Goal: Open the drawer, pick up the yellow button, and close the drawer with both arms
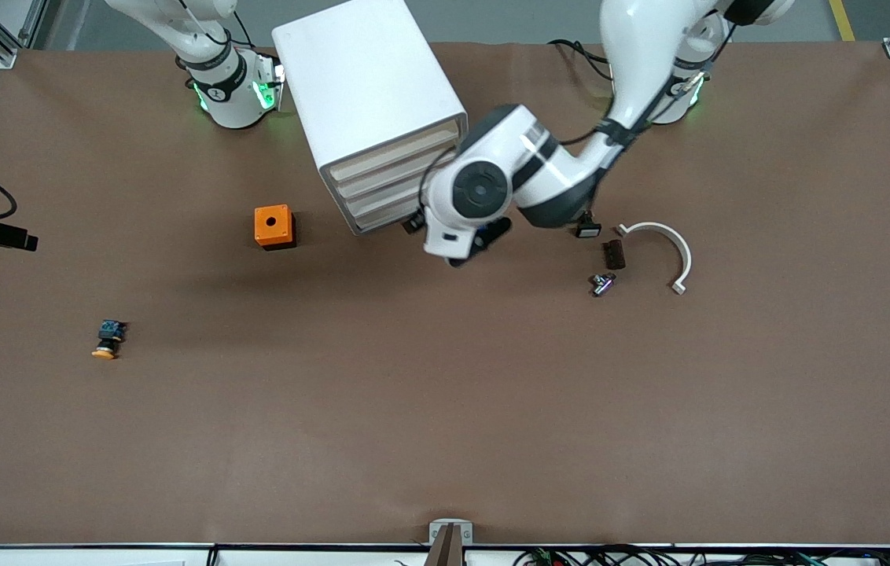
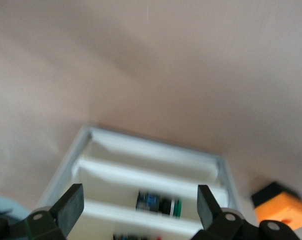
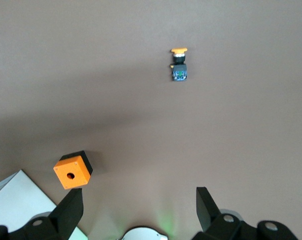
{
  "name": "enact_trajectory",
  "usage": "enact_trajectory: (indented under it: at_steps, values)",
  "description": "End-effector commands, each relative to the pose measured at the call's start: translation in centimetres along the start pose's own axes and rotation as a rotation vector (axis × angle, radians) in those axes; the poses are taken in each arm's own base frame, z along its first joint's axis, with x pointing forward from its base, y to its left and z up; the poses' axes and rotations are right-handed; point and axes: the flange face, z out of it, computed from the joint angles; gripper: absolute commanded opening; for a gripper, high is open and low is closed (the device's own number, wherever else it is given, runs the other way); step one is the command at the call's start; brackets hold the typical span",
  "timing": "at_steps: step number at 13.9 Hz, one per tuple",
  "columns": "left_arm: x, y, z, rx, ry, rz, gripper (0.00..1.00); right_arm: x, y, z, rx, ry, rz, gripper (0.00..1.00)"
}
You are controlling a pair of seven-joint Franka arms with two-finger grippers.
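Note:
The white cabinet [image 1: 370,94] stands near the robots' bases, and its topmost drawer [image 1: 390,155] sits flush with the three below. My left gripper [image 1: 483,240] hangs open right in front of the drawer fronts, holding nothing. In the left wrist view the open fingers [image 2: 69,206] frame the tray fronts [image 2: 141,172], and a small green-ringed part [image 2: 158,204] shows inside one tray. The button [image 1: 108,339], with its orange cap and black body, lies on the table toward the right arm's end. My right gripper [image 3: 139,207] is open high over the table, looking down on the button [image 3: 179,64].
An orange cube with a hole [image 1: 273,226] sits beside the cabinet toward the right arm's end. Toward the left arm's end lie a white curved piece [image 1: 669,248], a dark block [image 1: 613,254], a small metal part [image 1: 602,283] and a black-and-white part [image 1: 588,229].

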Motion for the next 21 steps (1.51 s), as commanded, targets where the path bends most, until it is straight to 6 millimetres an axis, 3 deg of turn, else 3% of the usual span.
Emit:
enact_trajectory:
  at_steps: [1,3,5,7,9,12,15,21]
  values:
    - [5.6,-2.9,-7.1,-0.058,0.055,0.017,1.0,-0.8,0.2,-2.4,-0.01,0.04,0.026,1.0]
    - [9.9,-6.0,-12.8,-0.133,0.086,0.033,1.0,-1.3,1.6,-4.5,0.025,0.082,0.05,1.0]
    - [12.7,-9.0,-16.6,-0.15,0.113,0.102,1.0,-1.5,2.4,-4.6,0.032,0.086,0.056,1.0]
    - [14.6,-12.0,-18.8,-0.117,0.111,0.191,1.0,-2.6,1.9,-5.3,0.028,0.075,0.059,1.0]
    - [15.7,-14.7,-20.7,-0.075,0.123,0.311,1.0,-5.0,1.9,-6.8,0.057,0.093,0.084,1.0]
    - [16.1,-18.5,-23.8,0.01,0.182,0.46,1.0,-7.6,2.4,-6.3,0.073,0.113,0.093,1.0]
    - [18.6,-22.1,-25.3,0.059,0.185,0.543,1.0,-10.1,1.7,-5.5,0.068,0.181,0.078,1.0]
    - [23.3,-29.1,-25.7,0.171,0.239,0.641,1.0,-10.6,-0.2,-5.8,0.058,0.182,0.031,1.0]
